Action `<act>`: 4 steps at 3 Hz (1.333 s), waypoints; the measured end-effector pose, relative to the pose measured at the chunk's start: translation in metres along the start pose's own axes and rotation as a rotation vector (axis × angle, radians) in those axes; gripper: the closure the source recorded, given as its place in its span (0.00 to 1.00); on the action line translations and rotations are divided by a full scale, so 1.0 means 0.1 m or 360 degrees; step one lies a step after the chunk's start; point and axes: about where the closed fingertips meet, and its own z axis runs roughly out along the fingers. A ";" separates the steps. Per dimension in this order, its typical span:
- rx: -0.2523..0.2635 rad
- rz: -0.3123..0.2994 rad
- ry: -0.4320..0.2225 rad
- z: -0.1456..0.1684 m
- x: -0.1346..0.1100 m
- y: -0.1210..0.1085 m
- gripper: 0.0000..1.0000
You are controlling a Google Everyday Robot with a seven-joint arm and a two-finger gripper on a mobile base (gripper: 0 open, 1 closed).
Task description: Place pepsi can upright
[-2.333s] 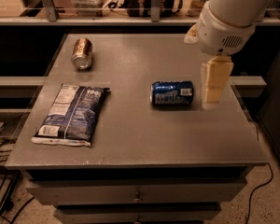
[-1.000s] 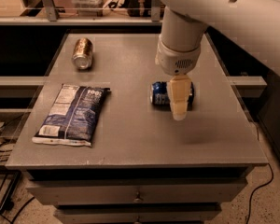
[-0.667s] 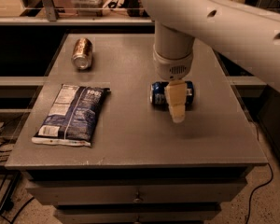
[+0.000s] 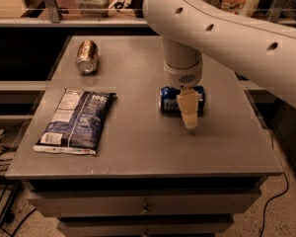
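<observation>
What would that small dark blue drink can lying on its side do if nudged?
Lying on its side on the flat grey table, the dark blue aluminium can would probably roll if nudged. Its smooth round wall may slip unless gripped squarely. Whether it is full or empty, so heavy or light, cannot be told. The tool hangs over its middle.

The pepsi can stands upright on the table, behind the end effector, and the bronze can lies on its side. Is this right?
No. In the camera view the pepsi can lies on its side on the table, behind the end effector; the bronze can also lies sideways.
</observation>
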 end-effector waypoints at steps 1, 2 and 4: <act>0.0027 0.0020 -0.0022 -0.11 -0.01 -0.02 0.40; 0.0044 0.0031 -0.0085 -0.21 -0.05 -0.01 0.63; 0.0034 0.0064 -0.0305 -0.29 -0.17 0.01 1.00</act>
